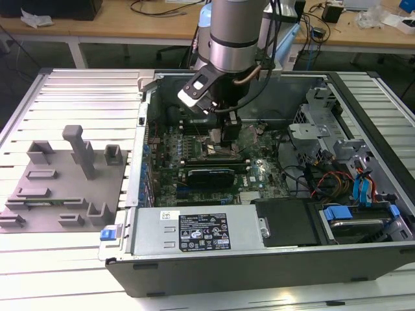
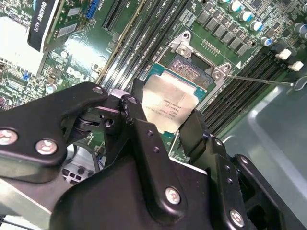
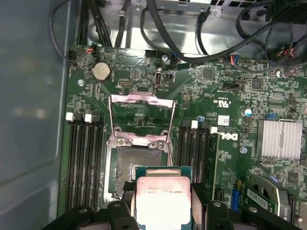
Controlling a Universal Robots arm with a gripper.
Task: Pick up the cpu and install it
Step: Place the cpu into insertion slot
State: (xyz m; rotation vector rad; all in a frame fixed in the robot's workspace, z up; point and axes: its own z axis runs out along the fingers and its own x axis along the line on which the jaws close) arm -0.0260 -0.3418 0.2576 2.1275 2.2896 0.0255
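One cpu, held flat by two edges in the claw, clenched tight on it. Hanging low over the motherboard, partly over the open socket, seemingly not lined up. Lid frame flipped up.

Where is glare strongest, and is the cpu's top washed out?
In the second wrist view a motherboard patch is blown out white, while the cpu shines but keeps its print visible; in the first wrist view the cpu glows pale, edges clear.
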